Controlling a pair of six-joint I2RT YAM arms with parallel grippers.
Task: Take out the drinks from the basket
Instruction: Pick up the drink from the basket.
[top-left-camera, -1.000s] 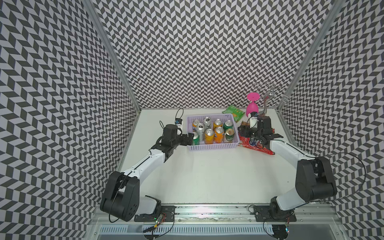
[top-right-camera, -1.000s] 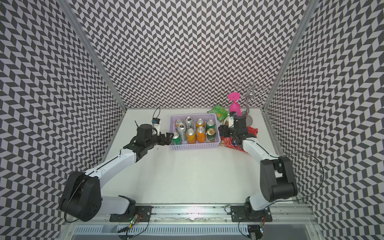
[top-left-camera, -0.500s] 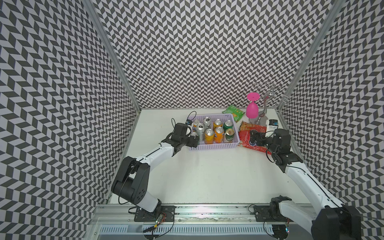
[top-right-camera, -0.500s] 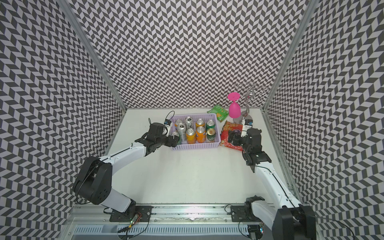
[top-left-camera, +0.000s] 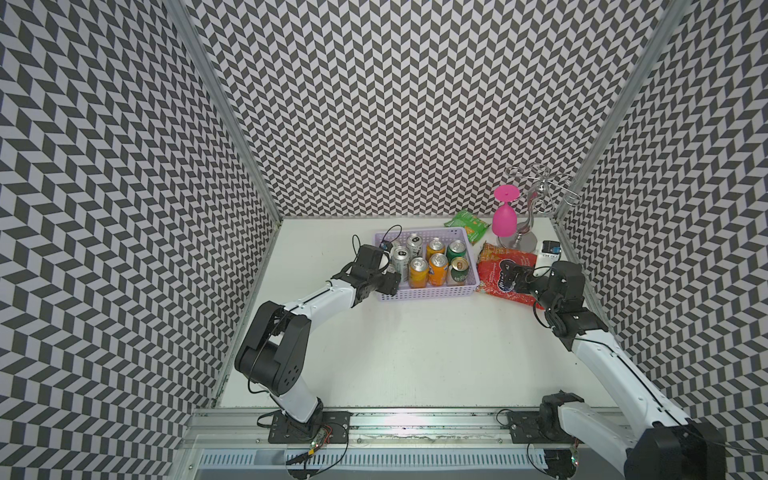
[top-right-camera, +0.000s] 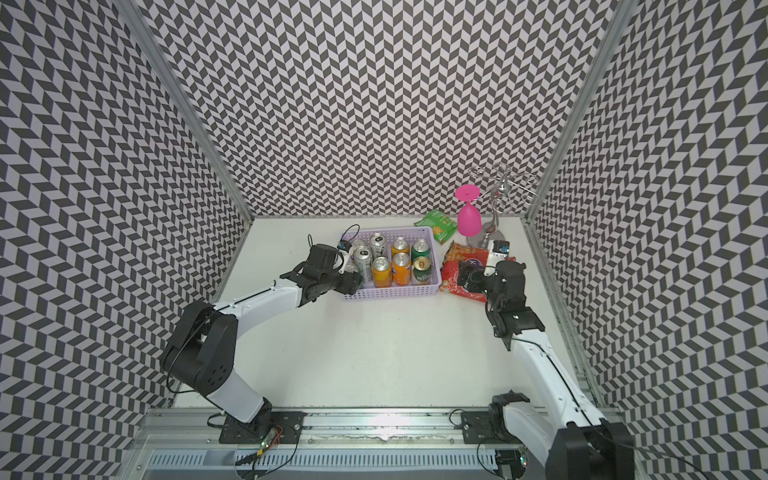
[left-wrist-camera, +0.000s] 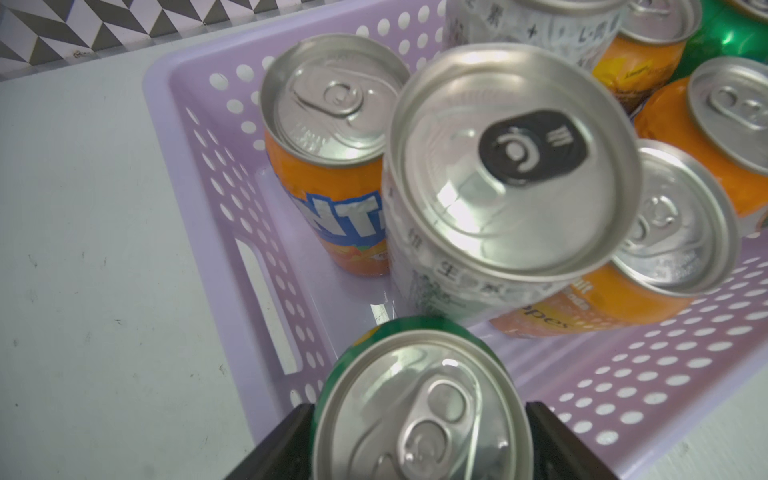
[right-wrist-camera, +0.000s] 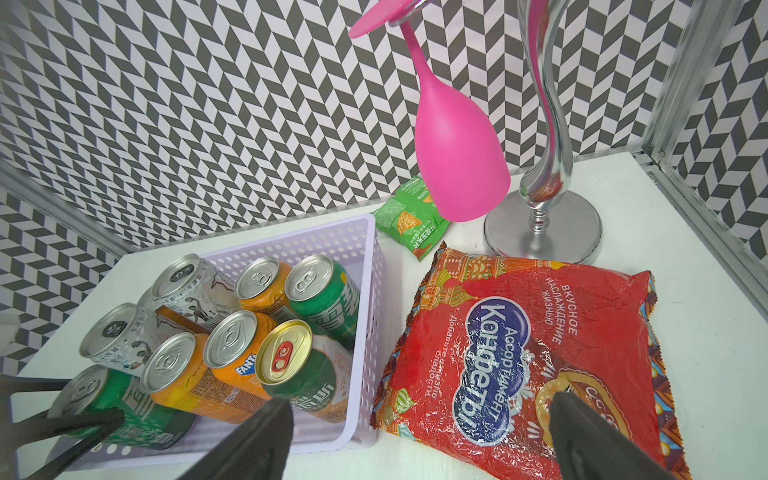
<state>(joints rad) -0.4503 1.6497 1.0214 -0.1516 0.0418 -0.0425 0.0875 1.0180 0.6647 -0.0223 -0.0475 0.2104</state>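
The lavender basket (top-left-camera: 428, 293) (top-right-camera: 395, 292) stands at the back of the white table with several drinks (top-left-camera: 436, 266) upright in it: orange, green and taller silver-grey cans. My left gripper (top-left-camera: 390, 278) (top-right-camera: 353, 282) reaches into the basket's near-left corner. In the left wrist view its black fingers flank a green can (left-wrist-camera: 419, 407), next to a silver-grey can (left-wrist-camera: 511, 166) and an orange can (left-wrist-camera: 332, 116). My right gripper (top-left-camera: 513, 278) (right-wrist-camera: 419, 403) hangs open over the red snack bag (right-wrist-camera: 519, 353), right of the basket.
A pink goblet (top-left-camera: 505, 218) hangs upside down on a chrome rack (top-left-camera: 536, 199) at the back right. A green snack bag (top-left-camera: 467, 222) lies behind the basket's right corner. A small white device (top-left-camera: 548, 251) sits on my right gripper. Patterned walls enclose three sides.
My left gripper has moved into the basket's near-left corner and its jaws have narrowed around the green can. My right arm has swung back to the right and its jaws have widened.
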